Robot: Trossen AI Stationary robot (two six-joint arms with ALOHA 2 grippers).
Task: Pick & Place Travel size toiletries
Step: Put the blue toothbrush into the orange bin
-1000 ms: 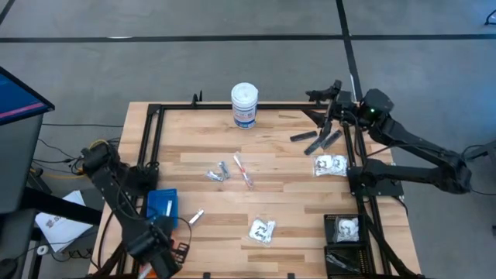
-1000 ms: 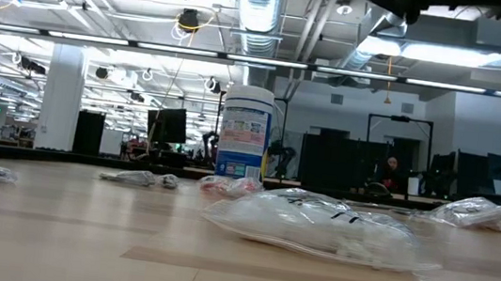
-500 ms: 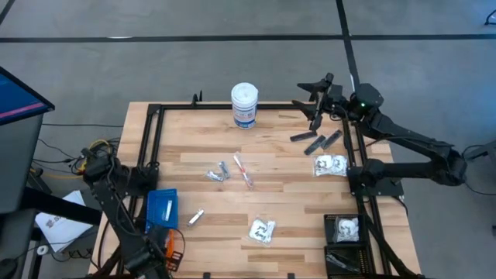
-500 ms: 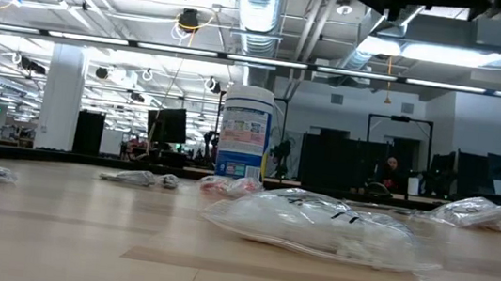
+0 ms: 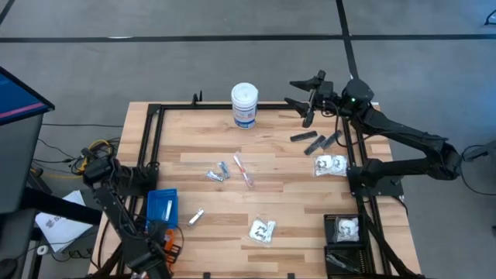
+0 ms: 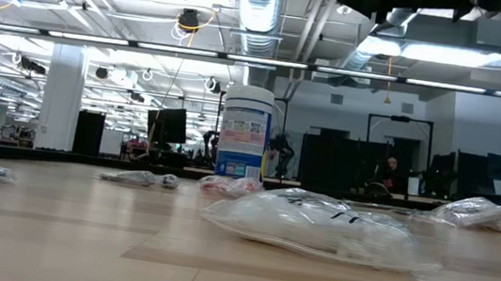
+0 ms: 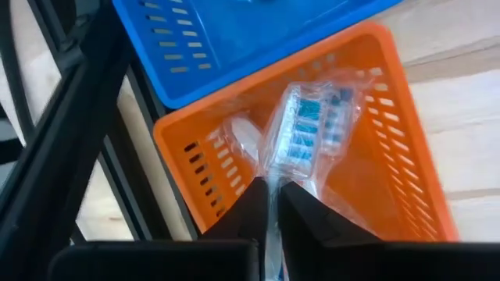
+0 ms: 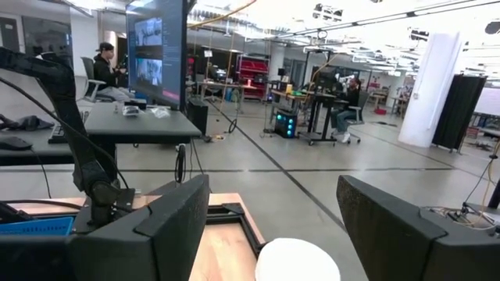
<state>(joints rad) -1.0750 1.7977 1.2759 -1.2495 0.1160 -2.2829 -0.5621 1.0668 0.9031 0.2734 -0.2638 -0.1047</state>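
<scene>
Partly complete, judged from layout. Still loose on table (image 5: 310, 201): clear packets (image 5: 331, 164), black pieces (image 5: 316, 141), silver-blue tubes (image 5: 217, 173), white-and-red stick (image 5: 243, 170). Already binned: packet in black bin (image 5: 346, 228). Right gripper (image 5: 304, 91) spread wide, empty, above far edge. Left gripper (image 7: 269, 204) pinching wrapped toiletry (image 7: 308, 134) over orange bin (image 7: 406, 164), visible only in left wrist view.

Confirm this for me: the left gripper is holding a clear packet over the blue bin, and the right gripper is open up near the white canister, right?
Not quite. The left wrist view shows the left gripper shut on the clear packet over the orange bin, not the blue bin beside it. The rest holds: the right gripper is open near the white canister.
</scene>
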